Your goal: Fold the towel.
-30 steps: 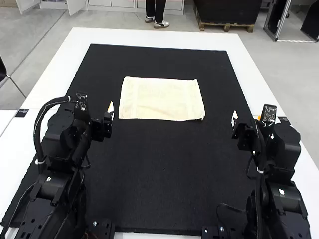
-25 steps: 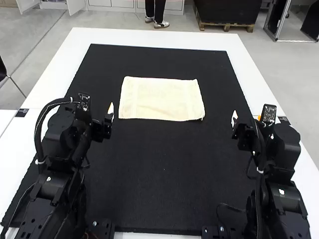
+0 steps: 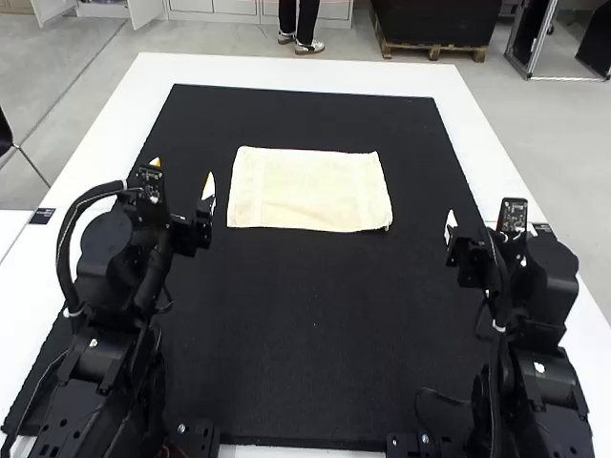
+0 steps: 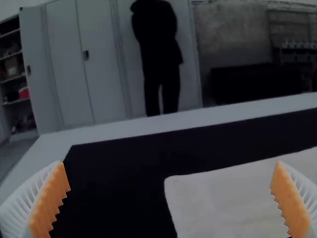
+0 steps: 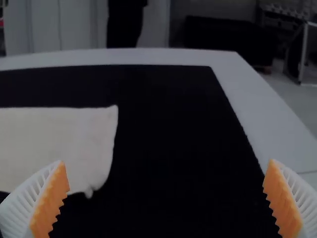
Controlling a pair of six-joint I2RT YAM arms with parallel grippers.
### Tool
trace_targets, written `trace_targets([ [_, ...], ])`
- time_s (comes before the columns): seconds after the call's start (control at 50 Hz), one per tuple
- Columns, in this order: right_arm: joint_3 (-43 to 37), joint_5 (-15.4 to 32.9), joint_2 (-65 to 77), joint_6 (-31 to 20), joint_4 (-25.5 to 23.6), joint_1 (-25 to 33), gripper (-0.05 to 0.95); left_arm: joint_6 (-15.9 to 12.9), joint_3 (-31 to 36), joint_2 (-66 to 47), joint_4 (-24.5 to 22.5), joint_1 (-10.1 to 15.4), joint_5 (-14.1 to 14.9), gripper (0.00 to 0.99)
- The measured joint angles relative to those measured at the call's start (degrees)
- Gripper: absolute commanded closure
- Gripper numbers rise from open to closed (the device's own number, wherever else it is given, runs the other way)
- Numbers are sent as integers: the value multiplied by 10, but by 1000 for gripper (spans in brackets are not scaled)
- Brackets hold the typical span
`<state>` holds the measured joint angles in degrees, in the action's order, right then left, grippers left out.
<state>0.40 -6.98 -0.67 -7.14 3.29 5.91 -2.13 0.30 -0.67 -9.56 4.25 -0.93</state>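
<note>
Left wrist view crops the towel (image 4: 225, 203); left hand (image 3: 181, 173) and right hand (image 3: 468, 246) spread.

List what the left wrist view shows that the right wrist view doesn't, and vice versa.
Left wrist view: the towel's left end, the mat's far-left corner and the left claw, open.
Right wrist view: the towel's right end, the mat's far-right corner and the right claw, open.
Both: part of the pale towel, lying flat, plus the black mat and white tabletop.
</note>
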Motion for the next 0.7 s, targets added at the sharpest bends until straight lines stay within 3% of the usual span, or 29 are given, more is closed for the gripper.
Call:
trace_targets([
  [0.16,0,-5,0,1,31,0,-7,-9,3,0,-36,0,-4,36],
  [0.24,0,-5,0,2,63,0,-7,-19,7,0,-37,4,-6,34],
  [0.38,0,-4,0,6,79,0,-7,-30,7,0,-44,20,-17,34],
  [0.7,0,21,0,9,132,0,-8,-47,7,0,-108,107,-110,36],
])
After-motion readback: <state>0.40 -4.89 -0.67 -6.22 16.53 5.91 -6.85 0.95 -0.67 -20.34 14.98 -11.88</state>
